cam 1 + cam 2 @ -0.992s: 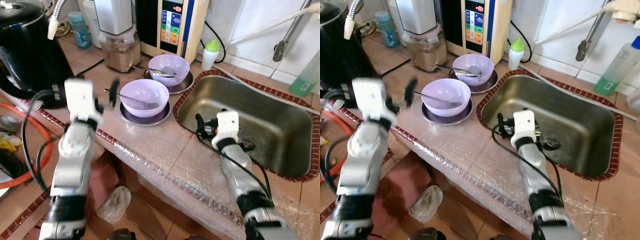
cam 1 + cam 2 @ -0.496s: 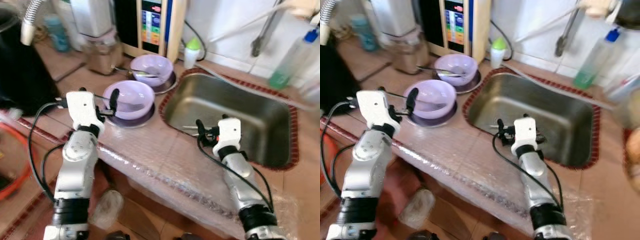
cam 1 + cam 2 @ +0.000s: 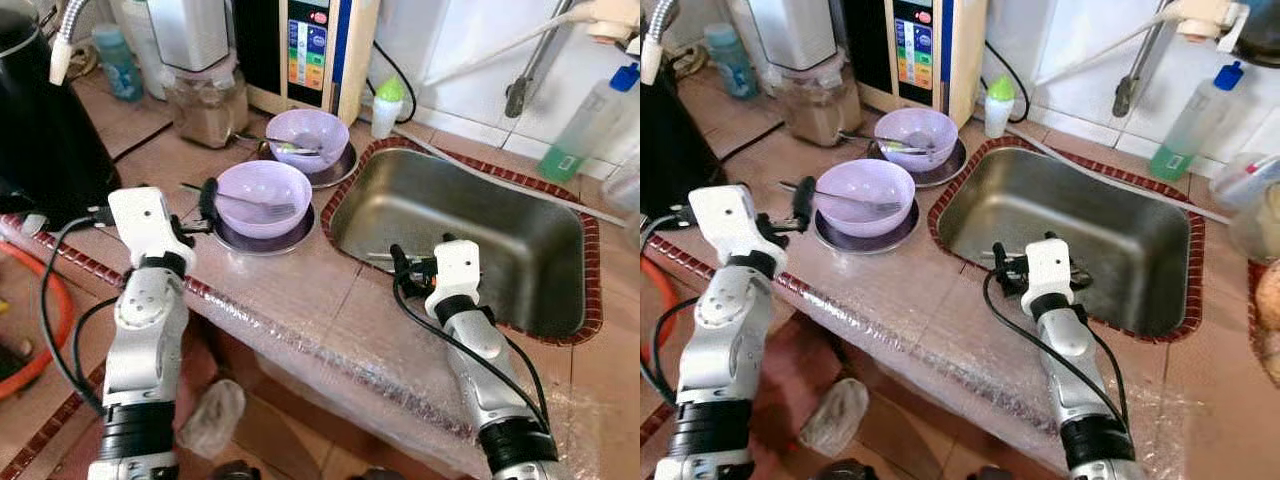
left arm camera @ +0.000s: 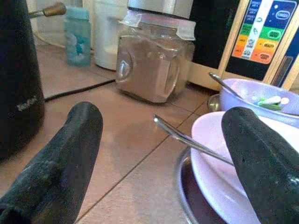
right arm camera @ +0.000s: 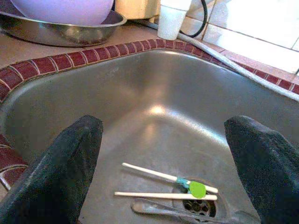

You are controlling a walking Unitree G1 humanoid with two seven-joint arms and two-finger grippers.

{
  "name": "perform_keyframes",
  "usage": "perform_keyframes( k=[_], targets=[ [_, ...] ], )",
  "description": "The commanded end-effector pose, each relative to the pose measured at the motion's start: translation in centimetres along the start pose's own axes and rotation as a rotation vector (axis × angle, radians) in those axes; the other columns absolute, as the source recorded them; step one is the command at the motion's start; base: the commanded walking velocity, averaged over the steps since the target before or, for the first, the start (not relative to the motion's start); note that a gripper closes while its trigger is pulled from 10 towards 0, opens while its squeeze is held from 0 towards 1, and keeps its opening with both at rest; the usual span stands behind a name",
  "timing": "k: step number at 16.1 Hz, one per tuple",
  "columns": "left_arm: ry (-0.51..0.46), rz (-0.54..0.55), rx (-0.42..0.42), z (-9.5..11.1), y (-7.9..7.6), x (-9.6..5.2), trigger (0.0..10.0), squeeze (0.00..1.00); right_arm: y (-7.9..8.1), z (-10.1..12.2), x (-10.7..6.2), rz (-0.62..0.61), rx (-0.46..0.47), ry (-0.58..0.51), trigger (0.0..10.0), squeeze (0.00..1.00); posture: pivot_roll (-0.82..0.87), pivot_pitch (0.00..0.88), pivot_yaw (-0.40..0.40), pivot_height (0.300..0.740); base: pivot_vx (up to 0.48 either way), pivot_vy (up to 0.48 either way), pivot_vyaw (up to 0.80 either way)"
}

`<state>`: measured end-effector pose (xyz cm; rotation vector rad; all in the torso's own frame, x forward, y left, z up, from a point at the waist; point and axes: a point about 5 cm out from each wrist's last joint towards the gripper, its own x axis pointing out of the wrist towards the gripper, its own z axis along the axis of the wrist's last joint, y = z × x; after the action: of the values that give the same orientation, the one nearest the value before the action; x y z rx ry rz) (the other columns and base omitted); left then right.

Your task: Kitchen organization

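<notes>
Two lilac bowls sit on steel plates on the tiled counter. The near bowl [image 3: 263, 187] holds a fork [image 4: 187, 138] whose handle sticks out toward my left gripper [image 3: 195, 210]. That gripper is open just left of the bowl, with the fork handle's tip between its fingers and not touched. The far bowl [image 3: 308, 134] holds a utensil and bits of green. My right gripper [image 3: 405, 268] is open at the near rim of the steel sink [image 3: 480, 215]. Two chopsticks [image 5: 168, 176] and a spoon [image 5: 187, 212] lie by the drain.
A black kettle [image 3: 40, 110] stands at the far left. A jar of brown powder [image 3: 205, 100], a water purifier [image 3: 310, 50] and a green-capped bottle [image 3: 385, 105] line the back. Green soap bottle [image 3: 590, 120] is behind the sink. Bubble wrap covers the counter's front edge [image 3: 330, 355].
The head view swung and steadied. My left arm, blurred a second ago, now moves slowly beside the near bowl. The right gripper has stayed at the sink's rim.
</notes>
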<state>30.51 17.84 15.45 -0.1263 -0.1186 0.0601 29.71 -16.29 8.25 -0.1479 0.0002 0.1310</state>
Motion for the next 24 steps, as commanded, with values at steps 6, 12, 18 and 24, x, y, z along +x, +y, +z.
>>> perform_keyframes(
  k=[6, 12, 18, 24],
  targets=[
    [0.024, -0.031, -0.109, 0.3, -1.5, 1.5, 10.0, 0.00, 0.1, -0.1, -0.4, -0.025, 0.018, 0.006, 10.0, 0.00, -0.05, 0.000, 0.020, 0.740, 0.000, 0.000, -0.49],
    [0.104, -0.063, -0.132, -0.2, -1.5, 2.4, 10.0, 0.00, 0.7, 0.3, -0.5, -0.002, 0.023, -0.017, 10.0, 0.00, -0.05, 0.014, 0.040, 0.740, 0.000, 0.000, 0.00],
    [0.199, -0.186, -0.252, -0.2, -3.1, 3.4, 0.0, 0.00, 2.4, 1.1, -0.7, 0.167, 0.036, -0.051, 10.0, 0.00, -0.05, 0.040, 0.058, 0.740, 0.000, 0.000, 0.00],
    [0.217, -0.222, -0.280, -0.4, -3.5, 3.2, 0.0, 0.00, 3.0, 2.7, -0.6, 0.322, 0.032, -0.095, 10.0, 0.00, -0.06, 0.044, 0.052, 0.740, 0.000, 0.000, 0.00]
  ],
)
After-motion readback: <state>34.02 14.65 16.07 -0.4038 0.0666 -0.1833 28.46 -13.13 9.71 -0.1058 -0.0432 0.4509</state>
